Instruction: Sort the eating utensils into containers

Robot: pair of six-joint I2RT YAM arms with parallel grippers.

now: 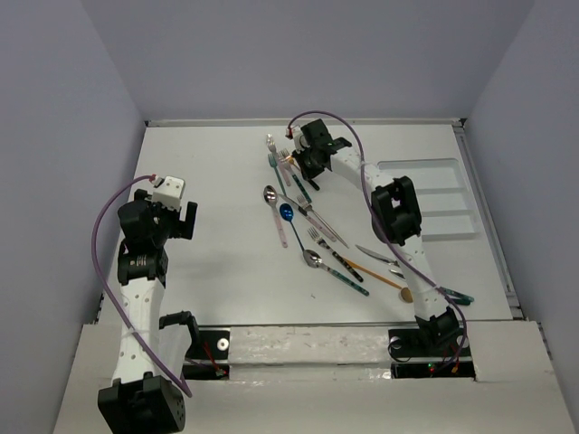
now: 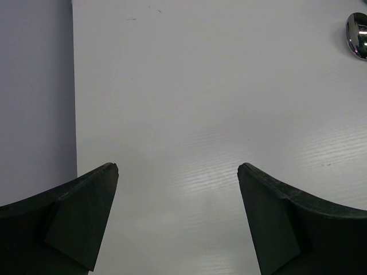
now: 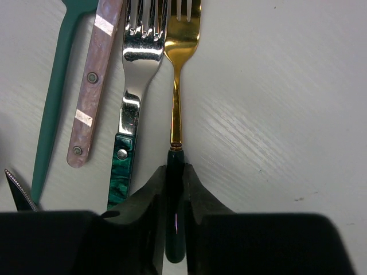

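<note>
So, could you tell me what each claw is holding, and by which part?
The right claw pinches the gold fork by its dark handle; the left claw holds nothing.

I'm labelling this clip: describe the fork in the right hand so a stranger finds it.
At the far middle of the table, the right hand clamps the handle of one fork. It lies beside a silver-headed fork; only this one has a gold head.

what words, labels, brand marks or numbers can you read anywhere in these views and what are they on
No text can be read in any view.
The gold fork, the silver fork and the riveted pink handle show no stamp.
The white tray is plain.
Nothing else in view carries a legible mark.
</note>
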